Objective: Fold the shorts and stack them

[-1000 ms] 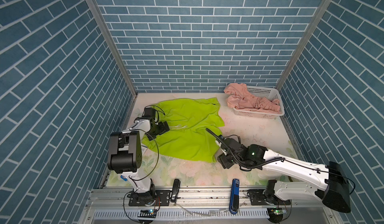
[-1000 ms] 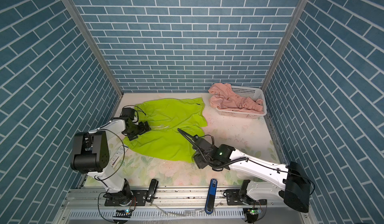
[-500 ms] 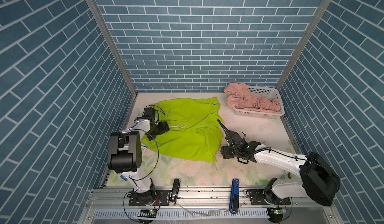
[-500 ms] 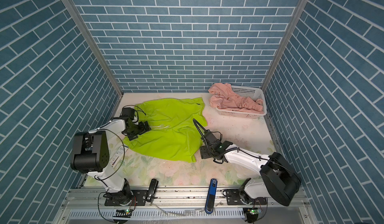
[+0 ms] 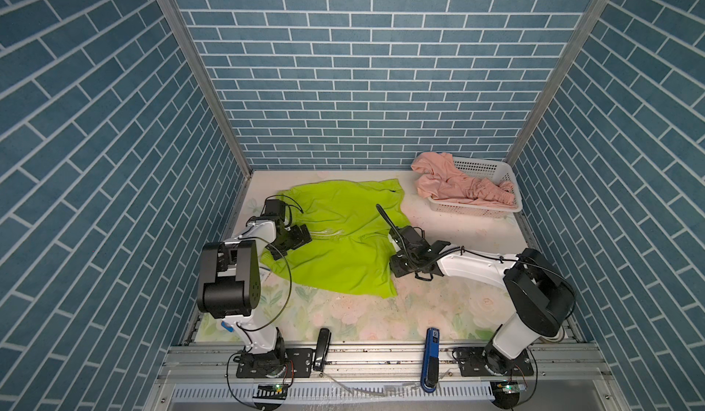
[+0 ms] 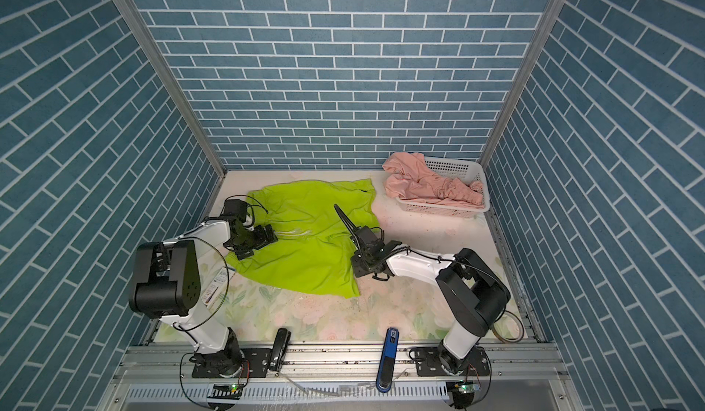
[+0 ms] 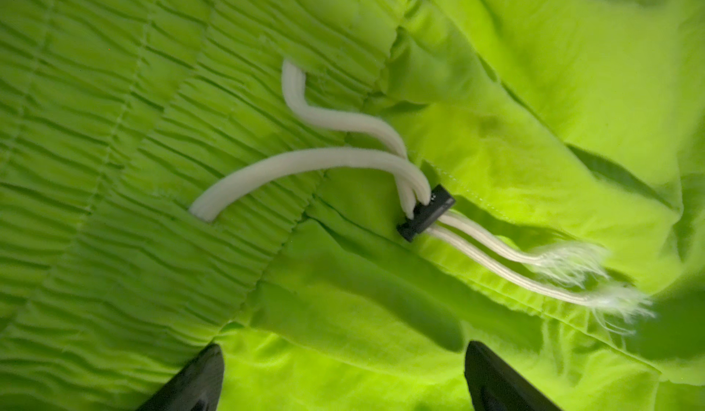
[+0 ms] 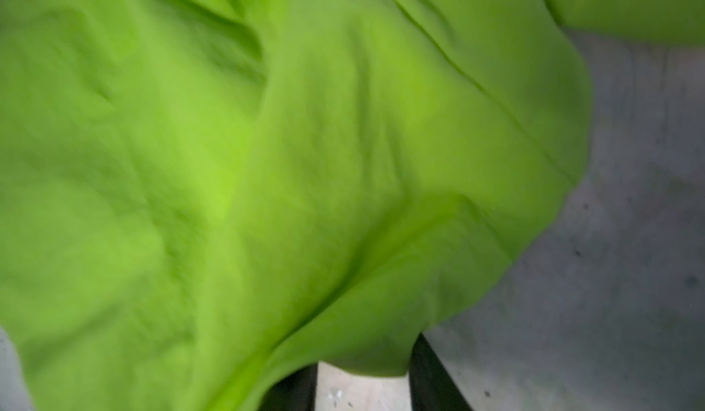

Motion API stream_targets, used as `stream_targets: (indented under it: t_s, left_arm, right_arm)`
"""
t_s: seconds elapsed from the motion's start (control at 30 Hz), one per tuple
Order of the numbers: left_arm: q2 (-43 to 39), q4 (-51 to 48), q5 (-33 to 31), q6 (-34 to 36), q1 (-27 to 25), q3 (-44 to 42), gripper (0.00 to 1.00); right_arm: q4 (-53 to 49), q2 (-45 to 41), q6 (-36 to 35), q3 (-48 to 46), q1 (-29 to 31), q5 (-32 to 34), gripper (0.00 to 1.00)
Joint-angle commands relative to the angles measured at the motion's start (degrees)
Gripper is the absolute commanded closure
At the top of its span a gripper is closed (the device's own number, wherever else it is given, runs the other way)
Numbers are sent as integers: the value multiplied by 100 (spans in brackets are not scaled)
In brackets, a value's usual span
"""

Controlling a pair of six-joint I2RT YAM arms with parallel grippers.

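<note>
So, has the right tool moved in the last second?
Yes. The right tool moved away from the front rail, toward the white basket, along the green shorts edge.

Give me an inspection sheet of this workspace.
Surface: floral tabletop, some specks.
Job's things: green shorts spread out, unfolded; pink shorts bunched in white basket.
Clutter: black object and blue object on front rail.
Grippers: left gripper open, near drawstring; right gripper at green hem, left fingertip hidden by cloth.
Cables: black cables looping from both wrists.
Surroundings: blue brick-pattern walls.
</note>
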Motion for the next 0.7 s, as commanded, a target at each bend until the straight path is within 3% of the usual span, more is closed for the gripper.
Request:
stream_targets:
  t_s: [0.0, 0.2, 0.3, 0.47, 0.67]
  left_arm:
    - [-77, -144, 9, 99, 5, 33, 0]
    - [-160, -167, -70, 129, 5, -16, 0]
    - [-145, -148, -31, 129, 3, -4, 0]
    - [-169, -158, -49, 126, 5, -8, 0]
    - [-125, -175, -61, 142, 2, 23, 0]
  right_arm:
    - [49, 250, -354, 592, 253, 84, 64]
    - [-376, 884, -753, 1447, 784, -175, 64]
    - [-676, 883, -839, 1589, 944, -370, 58]
    - [-213, -527, -225, 531, 685, -313, 51]
    - [-1014, -1893, 102, -746, 629, 288, 44]
